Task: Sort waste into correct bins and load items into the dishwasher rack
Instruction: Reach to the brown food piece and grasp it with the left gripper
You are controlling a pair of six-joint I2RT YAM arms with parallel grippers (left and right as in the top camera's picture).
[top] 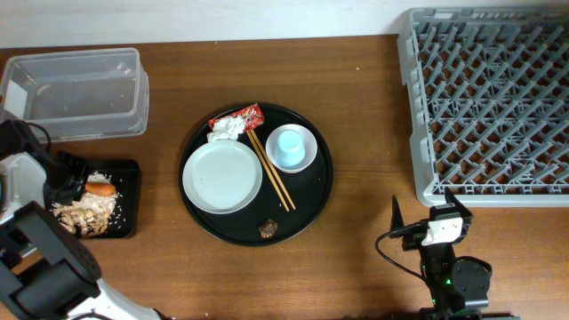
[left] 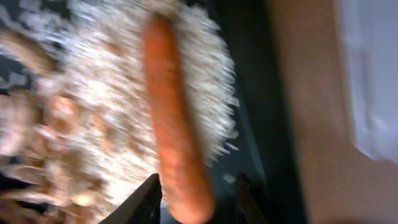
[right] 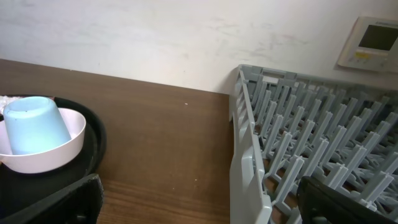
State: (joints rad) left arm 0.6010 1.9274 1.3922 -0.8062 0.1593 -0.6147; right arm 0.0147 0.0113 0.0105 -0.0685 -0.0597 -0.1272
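Overhead view, read left to right. At the 10 o'clock corner of the bench [top: 356,276] stands the clear box [top: 76,89], with nothing visible in it. Just below, at 8 o'clock, the flat black tray [top: 130,178] holds the rice scraps [top: 89,213] and the carrot [top: 100,188]. The left end effector [left: 196,196] hovers low over this tray, released: its jaws stand apart on either side of the carrot's near end, and the blurred wrist view shows no contact. The step in hand appears to be sorting food waste into this tray. At centre, the round black tray [top: 316,200] carries the tissue [top: 227,128] and red wrapper [top: 246,115] at 12 o'clock, the dish [top: 222,176] at 9 o'clock, the cup [top: 291,148] at 2 o'clock, the chopsticks [top: 272,171] between dish and cup, and the dark lump [top: 268,229] at 6 o'clock. The rack [top: 489,98] fills the 2 o'clock corner, with nothing loaded. At 5 o'clock the right end effector [right: 199,211] is released and empty, its jaws wide. The next move probably calls for lifting the left arm clear and moving it over the dish on the round tray.
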